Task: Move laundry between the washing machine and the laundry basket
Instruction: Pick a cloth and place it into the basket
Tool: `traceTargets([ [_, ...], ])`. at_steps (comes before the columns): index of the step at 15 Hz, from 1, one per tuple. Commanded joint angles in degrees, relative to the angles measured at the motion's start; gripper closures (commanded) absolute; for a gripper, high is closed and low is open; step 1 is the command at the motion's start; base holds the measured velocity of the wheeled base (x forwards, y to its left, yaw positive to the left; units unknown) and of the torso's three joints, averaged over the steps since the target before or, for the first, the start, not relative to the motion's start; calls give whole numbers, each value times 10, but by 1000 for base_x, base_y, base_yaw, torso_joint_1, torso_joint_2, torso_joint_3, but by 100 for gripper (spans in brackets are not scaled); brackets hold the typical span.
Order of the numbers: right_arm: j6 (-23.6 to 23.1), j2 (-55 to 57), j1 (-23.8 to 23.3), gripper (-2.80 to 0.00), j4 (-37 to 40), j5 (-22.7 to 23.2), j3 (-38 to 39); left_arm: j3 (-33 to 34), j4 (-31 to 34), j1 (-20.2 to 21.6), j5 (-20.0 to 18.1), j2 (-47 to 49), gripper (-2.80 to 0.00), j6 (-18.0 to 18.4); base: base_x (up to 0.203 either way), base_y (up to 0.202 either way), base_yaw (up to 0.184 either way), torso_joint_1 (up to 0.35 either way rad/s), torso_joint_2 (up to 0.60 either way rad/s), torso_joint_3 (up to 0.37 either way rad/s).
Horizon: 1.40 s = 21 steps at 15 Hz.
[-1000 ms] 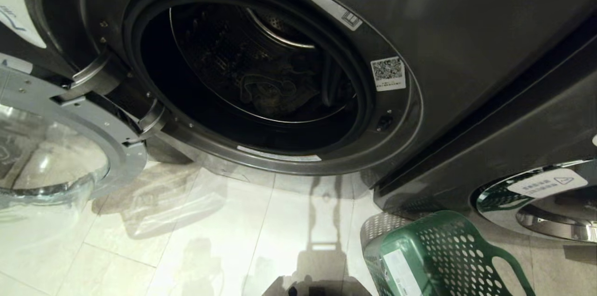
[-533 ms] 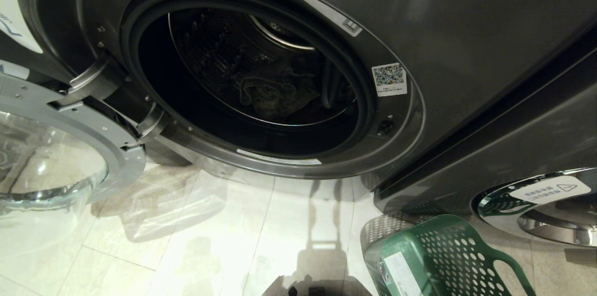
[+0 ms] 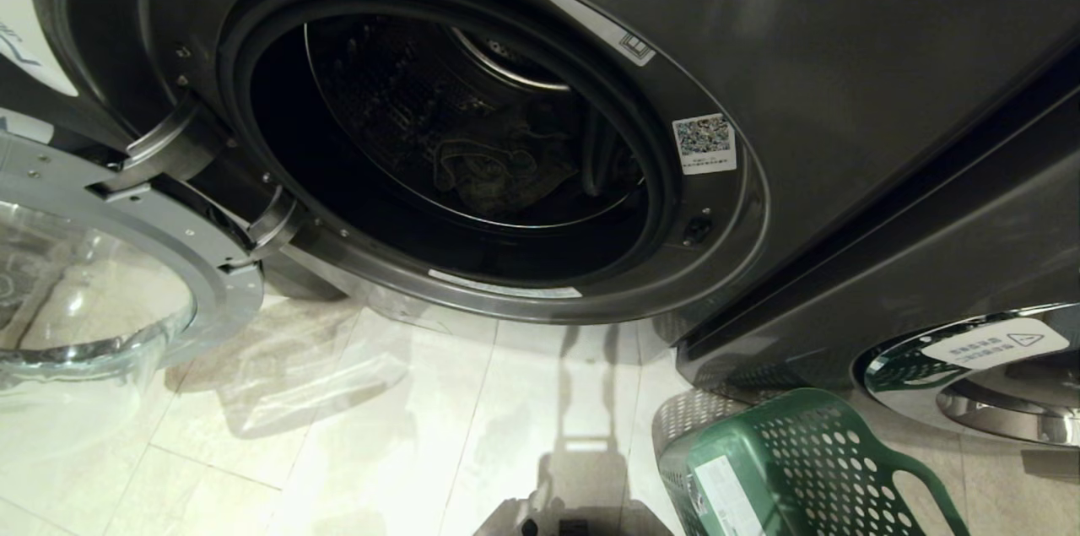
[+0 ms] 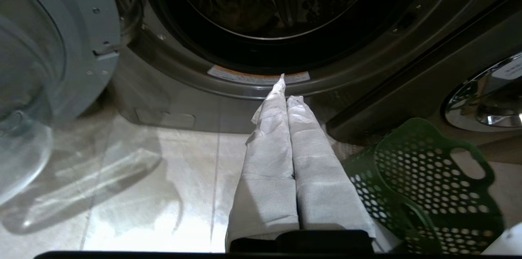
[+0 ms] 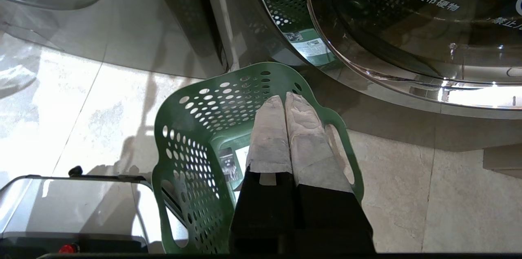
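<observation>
Dark grey metal fills my head view: the washing machine (image 3: 523, 139) with its door (image 3: 110, 266) swung open to the left, so I can reach in. The laundry (image 3: 485, 169) lies far back in the drum. The green laundry basket (image 3: 793, 468) sits near on the right, ready for clothes.

In my left wrist view, my left gripper (image 4: 285, 87) points at the drum's mouth. Its white-wrapped fingers (image 4: 269, 144) are pressed together, holding nothing.

In my right wrist view, my right gripper (image 5: 284, 98) hangs over the basket, fingers together, holding nothing. I think that arm just waits.
</observation>
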Motion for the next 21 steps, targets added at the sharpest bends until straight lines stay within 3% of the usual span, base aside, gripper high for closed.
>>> traceTargets([
  [1, 0, 0, 0, 0, 0, 0, 0, -45, 0, -3, -11, 150, 0, -20, 0, 0, 0, 0, 0, 0],
  [4, 9, 0, 0, 0, -1, -2, 0, -29, -58, -7, -65, 332, 0, -33, 0, 0, 0, 0, 0, 0],
  [6, 14, 0, 0, 0, -1, -2, 0, -3, -160, -22, -90, 448, 0, -21, 0, 0, 0, 0, 0, 0],
  [8, 14, 0, 0, 0, -1, -2, 0, 11, -253, -73, -101, 519, 0, -11, 0, 0, 0, 0, 0, 0],
  [9, 14, 0, 0, 0, -1, -2, 0, 13, -274, -103, -98, 532, 0, -8, 0, 0, 0, 0, 0, 0],
  [12, 14, 0, 0, 0, -1, -2, 0, -4, -291, -161, -42, 581, 0, -7, 0, 0, 0, 0, 0, 0],
  [15, 14, 0, 0, 0, -1, -2, 0, -19, -296, -170, -12, 622, 0, -15, 0, 0, 0, 0, 0, 0],
  [18, 14, 0, 0, 0, -1, -2, 0, -45, -329, -173, 15, 691, 0, -50, 0, 0, 0, 0, 0, 0],
  [21, 14, 0, 0, 0, -1, -2, 0, -112, -359, -198, 30, 775, 0, -58, 0, 0, 0, 0, 0, 0],
])
